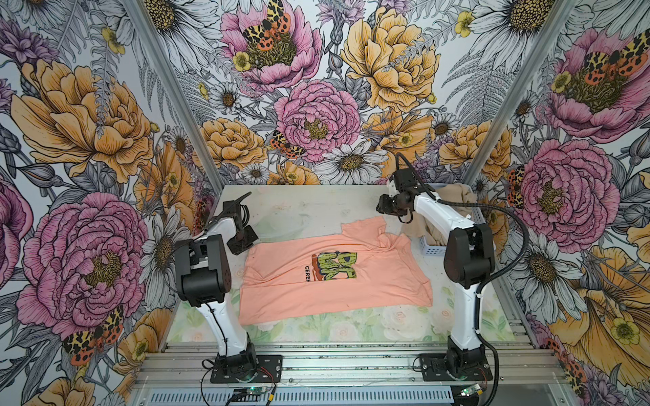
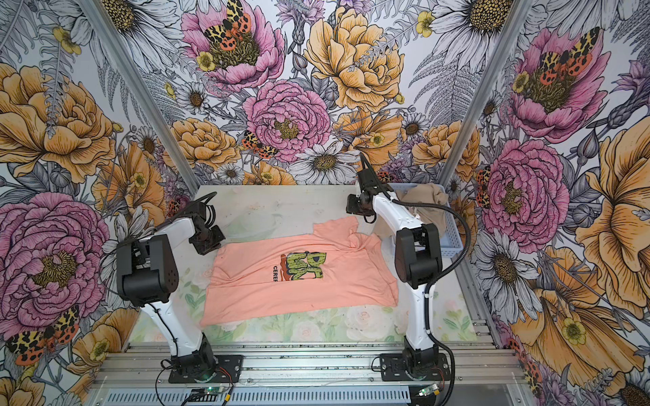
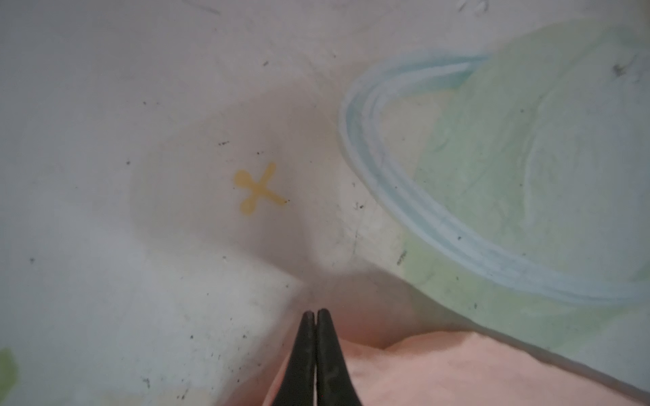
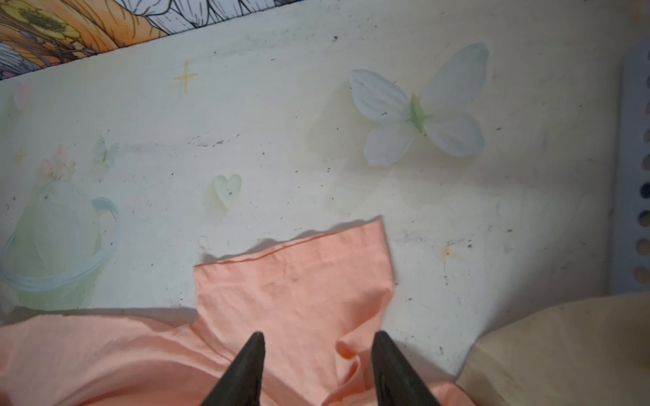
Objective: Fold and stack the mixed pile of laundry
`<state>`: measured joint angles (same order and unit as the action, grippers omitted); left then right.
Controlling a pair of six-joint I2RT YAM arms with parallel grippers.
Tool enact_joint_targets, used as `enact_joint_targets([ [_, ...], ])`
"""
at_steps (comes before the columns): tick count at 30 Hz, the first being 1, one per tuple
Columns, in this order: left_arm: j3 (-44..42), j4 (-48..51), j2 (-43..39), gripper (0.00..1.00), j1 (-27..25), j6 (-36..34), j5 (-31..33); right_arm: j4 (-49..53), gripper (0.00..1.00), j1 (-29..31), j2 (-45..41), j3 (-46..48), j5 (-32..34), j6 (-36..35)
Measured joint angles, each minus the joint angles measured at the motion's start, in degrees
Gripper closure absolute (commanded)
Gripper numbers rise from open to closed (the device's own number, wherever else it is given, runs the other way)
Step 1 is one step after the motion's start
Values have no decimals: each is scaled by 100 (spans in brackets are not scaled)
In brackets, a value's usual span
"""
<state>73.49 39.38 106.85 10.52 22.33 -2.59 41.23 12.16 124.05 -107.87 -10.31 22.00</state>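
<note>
Two garments are making up the job: the peach-pink T-shirt (image 1: 334, 277) is lying spread print-up across the middle of the table (image 1: 316, 204), while the beige shorts (image 1: 453, 198) are slumping over the rim of the light blue basket (image 1: 434, 247) at the table's far right corner. Judging by that layout, the shirt is being flattened first so its folds can land cleanly, and the shorts are waiting aside for their turn. The left pincer (image 3: 316, 313) is sitting low at the shirt's far left corner with its jaws pressed fully together. Peach fabric is lying right beside the fingers, but whether any of it is being pinched I cannot tell. The right pincer (image 4: 318, 337) is hanging roughly half open above the sleeve (image 4: 299, 274) that is pointing toward the table's far edge, gripping nothing. My guess is that both are lining up along the shirt's far side for a smoothing tug or a first fold.
</note>
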Motion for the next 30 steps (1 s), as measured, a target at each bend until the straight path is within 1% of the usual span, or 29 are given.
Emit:
enact_joint_targets([
  [4,-83,92,-660,100,-24,22,-109,-15,56,-168,629,-470,0,24],
  [6,-83,105,-857,100,-28,22,-153,-9,57,-192,907,-634,0,26],
  [10,-85,127,-935,100,-28,22,-210,15,60,-186,1305,-850,-4,35],
  [13,-114,188,-925,100,-28,24,-236,20,65,-186,1534,-1025,13,48],
  [18,-116,269,-925,100,-28,24,-243,13,76,-186,1690,-1174,17,66],
  [30,-116,286,-925,100,-28,24,-245,15,85,-125,1733,-1198,15,68],
])
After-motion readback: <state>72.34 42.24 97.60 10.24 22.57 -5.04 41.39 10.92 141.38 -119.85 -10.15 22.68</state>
